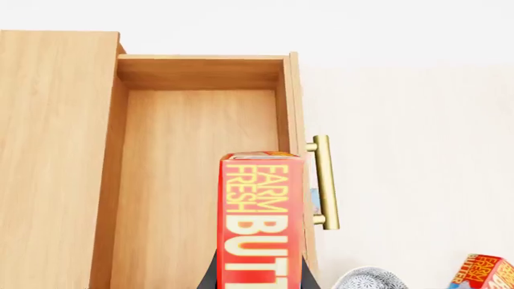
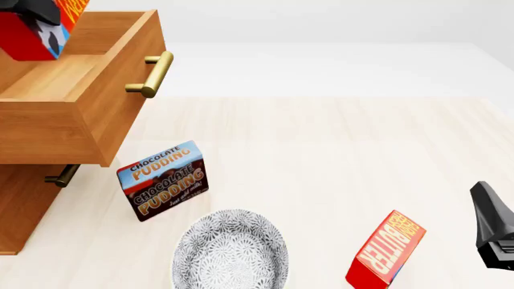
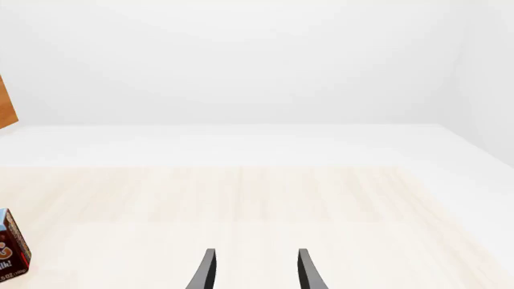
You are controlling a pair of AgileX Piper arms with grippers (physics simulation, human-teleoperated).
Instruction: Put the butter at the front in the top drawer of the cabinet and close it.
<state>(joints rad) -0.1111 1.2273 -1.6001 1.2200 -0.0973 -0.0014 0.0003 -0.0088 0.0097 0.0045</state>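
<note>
My left gripper (image 1: 261, 278) is shut on the butter (image 1: 263, 217), a red carton with an orange-yellow lettered face and a blue patch on one side. It hangs upright over the open top drawer (image 1: 201, 138), near the drawer's brass handle (image 1: 325, 180). In the front view the butter (image 2: 32, 33) shows at the top left, above the pulled-out top drawer (image 2: 76, 102) of the cabinet (image 2: 20, 208), with the left gripper (image 2: 34, 11) partly cut off by the frame edge. My right gripper (image 3: 255, 268) stands open and empty over the table at the front right (image 2: 492, 232).
A second red-orange butter carton (image 2: 386, 250) leans at the front right. A chocolate pudding box (image 2: 165, 180) stands beside the cabinet, and a patterned grey bowl (image 2: 230, 253) sits in front of it. The lower drawer (image 2: 32, 198) is shut, its handle (image 2: 60, 176) under the open one.
</note>
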